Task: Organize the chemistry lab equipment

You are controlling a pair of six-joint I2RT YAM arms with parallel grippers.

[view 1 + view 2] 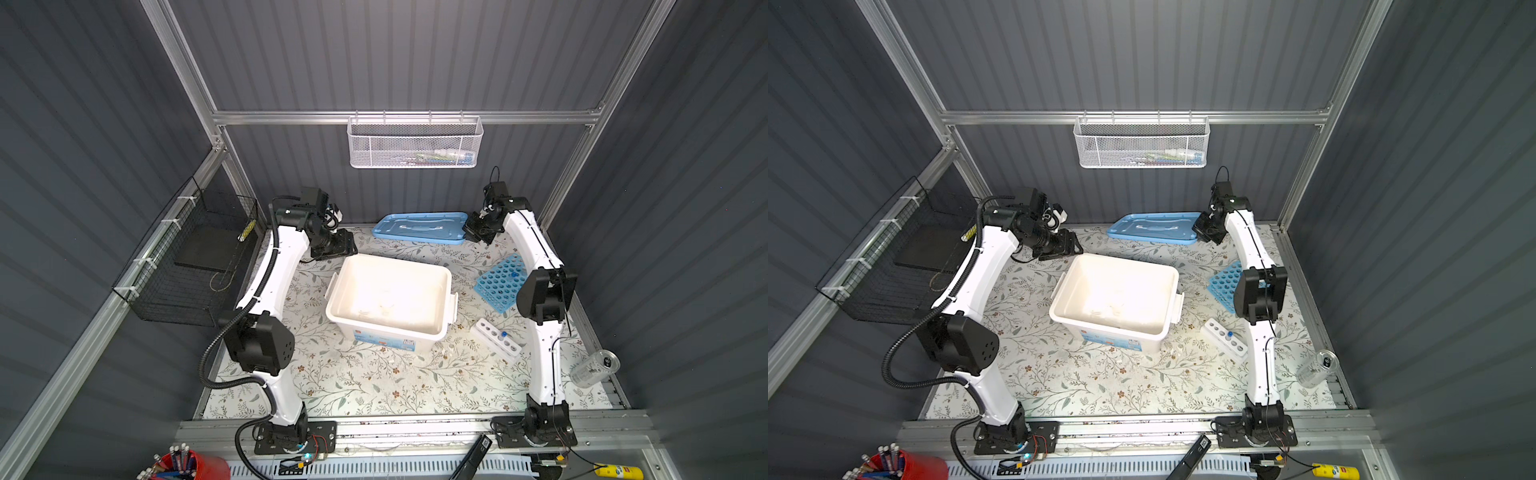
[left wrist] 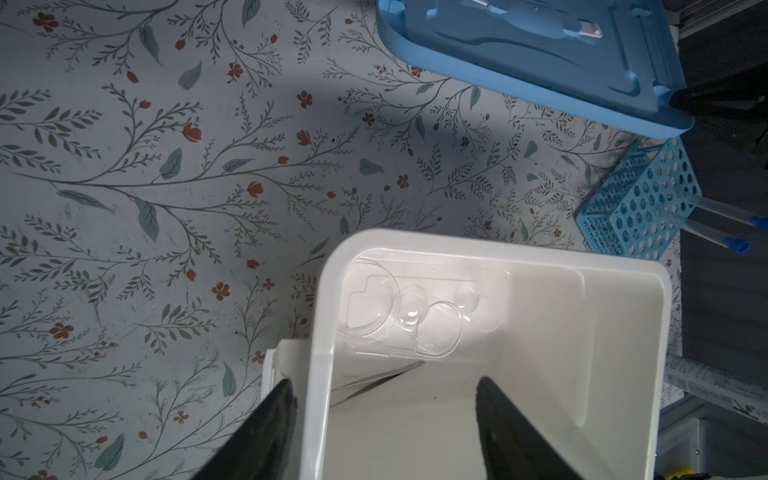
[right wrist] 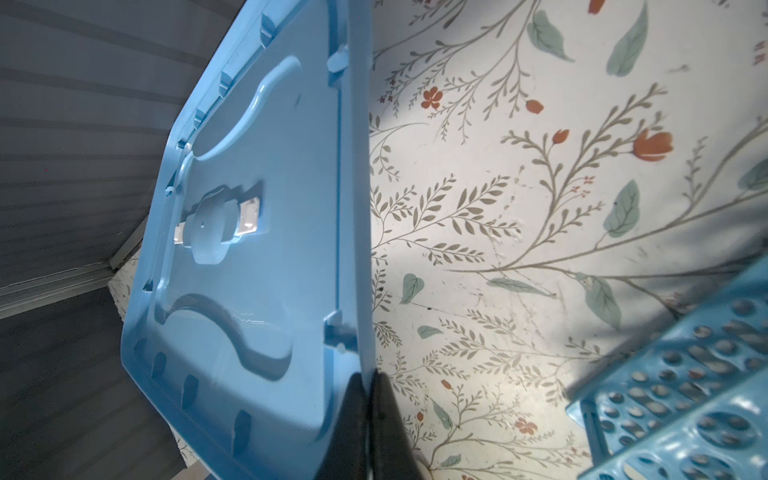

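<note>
**Already uncovered, white bin (image 1: 432, 291) holds glass dishes (image 2: 368, 301) in the middle of the counter (image 1: 353, 386)**

Clear glass dishes and a small beaker (image 2: 438, 328) lie close together on the floor of the open bin, against one of its walls. A thin metal rod (image 2: 378, 376) lies just beside them. The left pincer (image 2: 386, 428) hangs over the bin's far-left corner with its jaws spread wide. One finger (image 2: 274, 424) is outside the bin wall, the other is over the interior, and nothing is gripped between them.

At the counter's far edge, the right pincer (image 3: 368, 415) is clamped tight on the rim of the light-blue lid (image 1: 419, 226), holding it by one short end. The lid's top faces the wrist camera, and the pictures do not show whether its other end rests on the counter.

Along the right edge, a blue rack (image 1: 496, 282) with many holes stands partly hidden behind the right arm. Two long blue-capped tubes (image 2: 737, 245) stand in its holes. Nearer the front, between the bin and the right edge, a small white one-row rack (image 1: 494, 336) sits at an angle. A single blue-capped tube (image 1: 503, 334) stands in one of its holes, and the other holes show dark.
</note>
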